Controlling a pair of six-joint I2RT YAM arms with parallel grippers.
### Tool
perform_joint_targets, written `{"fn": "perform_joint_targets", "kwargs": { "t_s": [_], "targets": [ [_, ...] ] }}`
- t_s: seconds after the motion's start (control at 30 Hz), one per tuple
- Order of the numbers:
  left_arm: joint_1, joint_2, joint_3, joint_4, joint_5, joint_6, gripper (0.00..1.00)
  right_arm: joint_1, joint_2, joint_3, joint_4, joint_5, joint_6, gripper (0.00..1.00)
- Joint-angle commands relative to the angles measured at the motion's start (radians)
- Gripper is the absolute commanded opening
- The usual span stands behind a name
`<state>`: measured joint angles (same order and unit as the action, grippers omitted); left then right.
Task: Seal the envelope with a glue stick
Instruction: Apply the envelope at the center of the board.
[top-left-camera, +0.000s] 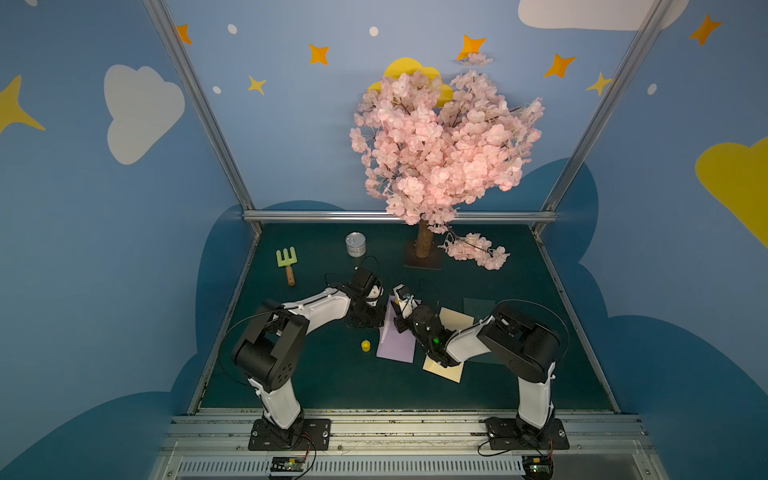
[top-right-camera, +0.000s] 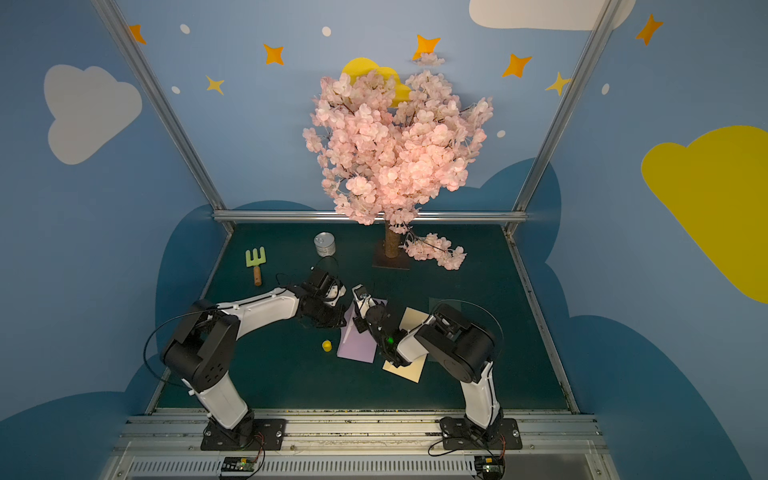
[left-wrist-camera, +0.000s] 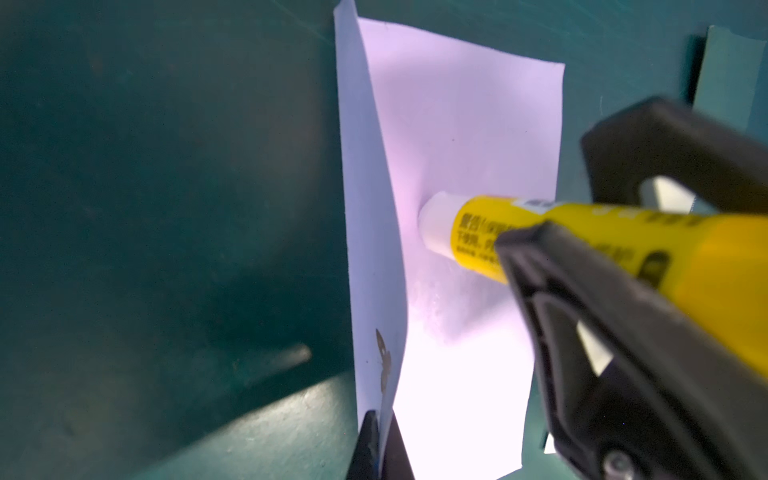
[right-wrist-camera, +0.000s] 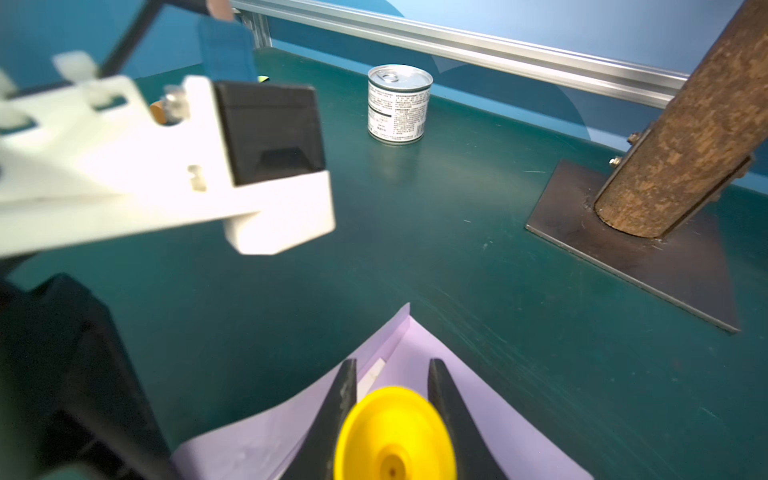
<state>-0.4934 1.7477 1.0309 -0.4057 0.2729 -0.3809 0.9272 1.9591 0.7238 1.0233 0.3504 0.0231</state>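
Left wrist view shows glue stick (left-wrist-camera: 478, 226) tip on the purple envelope (left-wrist-camera: 457, 124) beside its raised flap (left-wrist-camera: 361, 208), right hand (right-wrist-camera: 392, 365) gripping it, left hand (left-wrist-camera: 380, 422) pinching the flap; glue looks partly spread, flap not yet closed.

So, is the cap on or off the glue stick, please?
Off: the glue stick shows a bare white tip against the purple envelope, and the yellow cap lies apart on the table.

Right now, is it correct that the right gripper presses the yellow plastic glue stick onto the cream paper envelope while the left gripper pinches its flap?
Wrong envelope: the left wrist view shows the right gripper pressing the glue stick onto the lilac paper envelope; the left gripper pinches its flap.
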Motion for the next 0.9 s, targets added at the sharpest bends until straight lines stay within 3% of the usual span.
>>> {"fn": "perform_joint_targets", "kwargs": {
  "t_s": [0.0,0.2,0.53,0.87],
  "targets": [
    [-0.001,-0.002,-0.021,-0.074,-0.033,0.012,0.03,0.012,0.001,-0.069,-0.076,-0.046,0.015,0.0],
    [-0.001,-0.002,-0.022,-0.072,-0.032,0.01,0.03,0.077,-0.072,-0.161,-0.081,-0.112,0.061,0.0],
    [-0.001,-0.002,-0.021,-0.067,-0.027,0.008,0.03,0.121,-0.109,-0.179,-0.137,-0.109,0.13,0.0],
    [-0.001,-0.014,-0.035,-0.062,-0.024,0.009,0.03,-0.002,-0.034,-0.074,-0.135,-0.114,0.153,0.0]
  ]
}}
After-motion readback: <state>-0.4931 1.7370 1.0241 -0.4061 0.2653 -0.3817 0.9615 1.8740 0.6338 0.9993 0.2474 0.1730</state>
